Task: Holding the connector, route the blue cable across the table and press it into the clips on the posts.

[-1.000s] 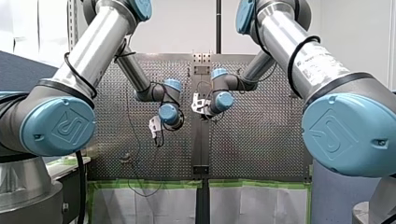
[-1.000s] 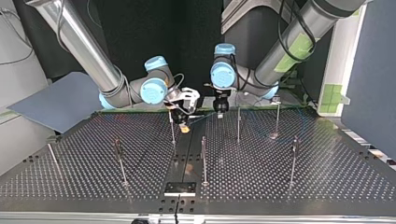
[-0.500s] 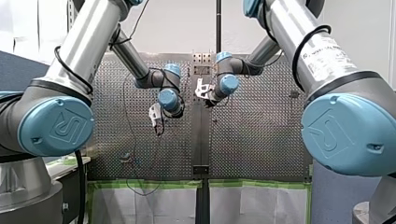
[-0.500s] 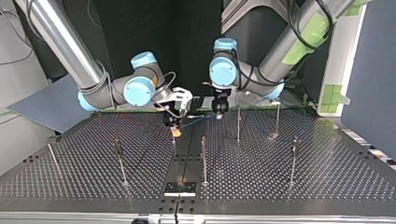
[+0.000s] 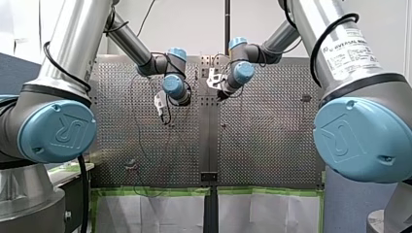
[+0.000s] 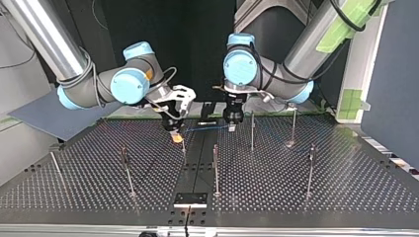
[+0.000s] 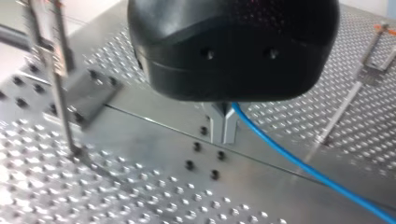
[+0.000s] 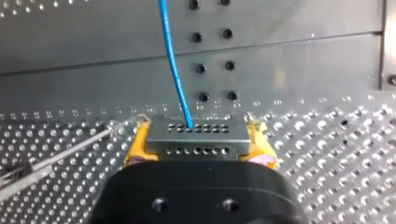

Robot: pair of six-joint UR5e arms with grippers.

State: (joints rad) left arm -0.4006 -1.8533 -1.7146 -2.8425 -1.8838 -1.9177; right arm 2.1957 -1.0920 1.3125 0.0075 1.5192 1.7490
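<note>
- thin posts stick up all over the surface, wide lanes between them though
- blue cable runs between my left hand and my right hand, blocking that gap

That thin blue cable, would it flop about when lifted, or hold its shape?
Probably floppy: the blue cable leaves the connector in a soft curve. It likely weighs little, being thin, and spans between my right gripper and my left gripper with hardly any sag.
</note>
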